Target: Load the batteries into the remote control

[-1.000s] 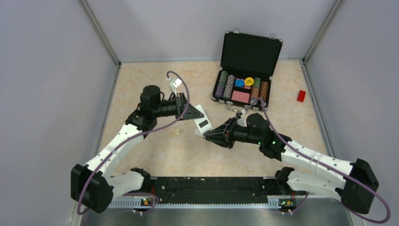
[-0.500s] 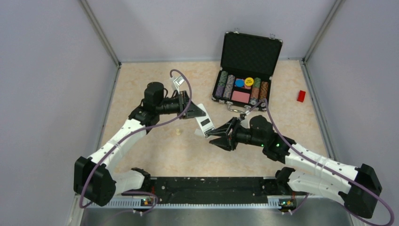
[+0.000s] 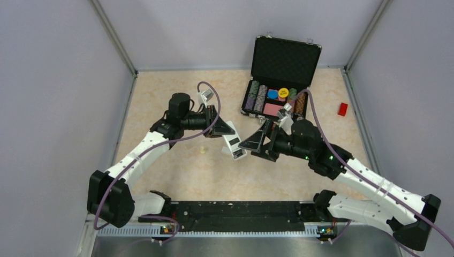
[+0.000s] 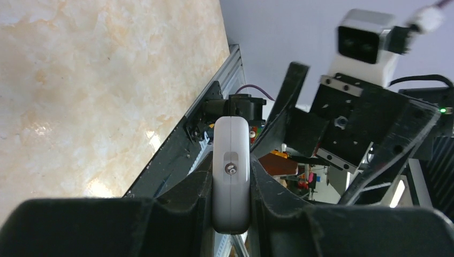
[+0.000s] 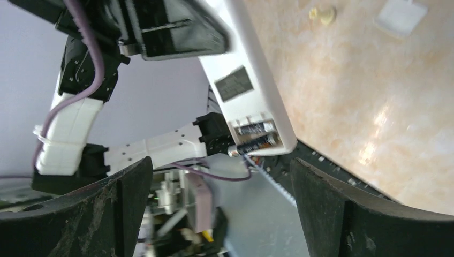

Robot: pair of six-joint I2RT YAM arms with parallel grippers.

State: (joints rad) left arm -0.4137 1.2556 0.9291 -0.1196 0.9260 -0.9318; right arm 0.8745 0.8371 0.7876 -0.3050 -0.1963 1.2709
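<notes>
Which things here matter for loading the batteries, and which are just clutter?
Job: slim white plastic remote control in left tool; two thin dark batteries at its bay.
Clutter: open black chip case; small red block; small cream peg.

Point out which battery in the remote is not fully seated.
The battery nearest the end of the remote control: it lies slanted, one tip poking past the casing's edge. The other battery lies wholly inside the bay.

One remote control (image 3: 233, 142), two batteries (image 5: 258, 143) in its bay; one cream peg (image 3: 203, 150) near the remote, one open black case (image 3: 281, 75) and one red block (image 3: 342, 109) beyond the remote
</notes>
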